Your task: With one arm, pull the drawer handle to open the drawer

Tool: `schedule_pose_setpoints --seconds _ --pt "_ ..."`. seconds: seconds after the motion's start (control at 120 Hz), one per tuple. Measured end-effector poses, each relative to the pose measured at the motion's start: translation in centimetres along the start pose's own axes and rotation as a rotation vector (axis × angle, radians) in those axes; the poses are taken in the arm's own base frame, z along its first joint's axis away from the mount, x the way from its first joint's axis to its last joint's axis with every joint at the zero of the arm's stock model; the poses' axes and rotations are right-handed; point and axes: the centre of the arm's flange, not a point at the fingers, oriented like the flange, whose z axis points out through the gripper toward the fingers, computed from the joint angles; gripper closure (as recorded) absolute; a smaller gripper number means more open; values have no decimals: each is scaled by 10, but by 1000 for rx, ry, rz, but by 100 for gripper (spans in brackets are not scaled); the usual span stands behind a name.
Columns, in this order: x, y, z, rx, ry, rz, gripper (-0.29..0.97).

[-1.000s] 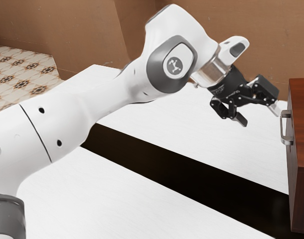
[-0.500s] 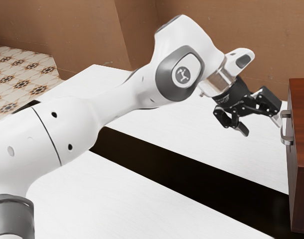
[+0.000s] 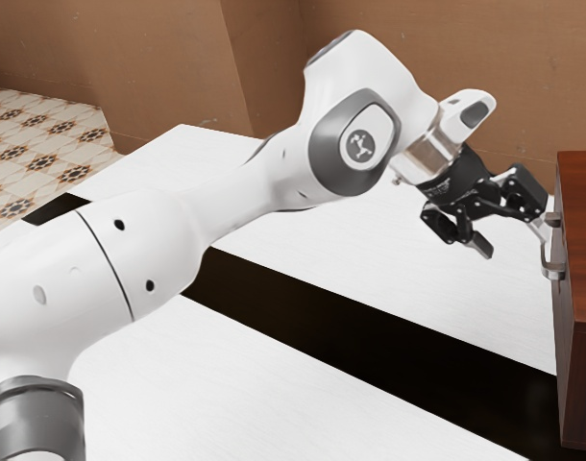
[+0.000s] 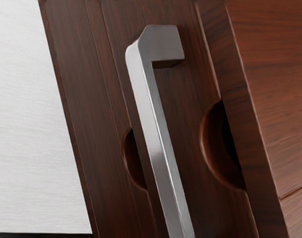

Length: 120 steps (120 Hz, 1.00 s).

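The gripper (image 3: pixel 512 230) is seen with its fingers apart, poised just beside the silver handle (image 3: pixel 552 257) of the dark wooden drawer (image 3: pixel 579 327), above the white worktop (image 3: pixel 370 245)

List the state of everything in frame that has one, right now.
claw: open, just short of the handle, nothing between the fingers.
handle: ungripped, upright on the drawer front.
drawer: looks shut, front flush with the cabinet face.
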Motion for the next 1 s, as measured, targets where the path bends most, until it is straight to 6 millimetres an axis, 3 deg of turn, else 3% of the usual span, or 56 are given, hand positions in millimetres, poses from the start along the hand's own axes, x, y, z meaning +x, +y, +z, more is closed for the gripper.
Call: schedule_pose_setpoints --seconds 0.633,1.0 --pt "3 -7 13 5 -6 -19 22" --pt "1 -1 14 -4 -1 -24 45"
